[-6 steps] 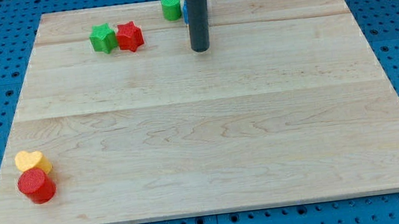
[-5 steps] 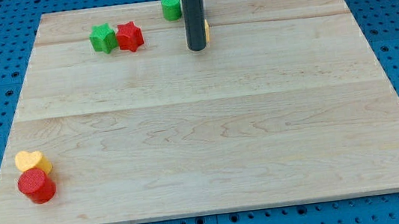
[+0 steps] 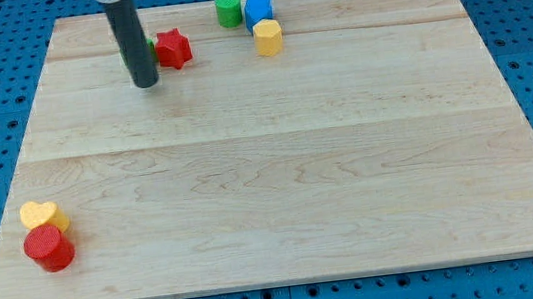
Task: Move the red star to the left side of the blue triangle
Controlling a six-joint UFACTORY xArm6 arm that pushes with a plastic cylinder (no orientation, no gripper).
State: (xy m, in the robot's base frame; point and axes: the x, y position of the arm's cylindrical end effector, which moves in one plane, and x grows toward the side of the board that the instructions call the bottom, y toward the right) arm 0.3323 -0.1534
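The red star (image 3: 173, 48) lies near the board's top, left of centre. My rod stands just to its left, and my tip (image 3: 145, 83) rests on the board slightly below and left of the star. The rod hides most of a green block (image 3: 151, 48) that touches the star's left side. A blue block (image 3: 257, 7) sits further right at the top; its shape is hard to make out. No other blue block shows.
A green cylinder (image 3: 227, 9) touches the blue block's left side. A yellow block (image 3: 268, 38) sits just below the blue one. A yellow heart (image 3: 39, 215) and a red cylinder (image 3: 49, 248) lie at the wooden board's (image 3: 289, 167) bottom left corner.
My rod has moved left from in front of the blue and yellow blocks to just left of the red star, now covering the green block. The blocks have not moved.
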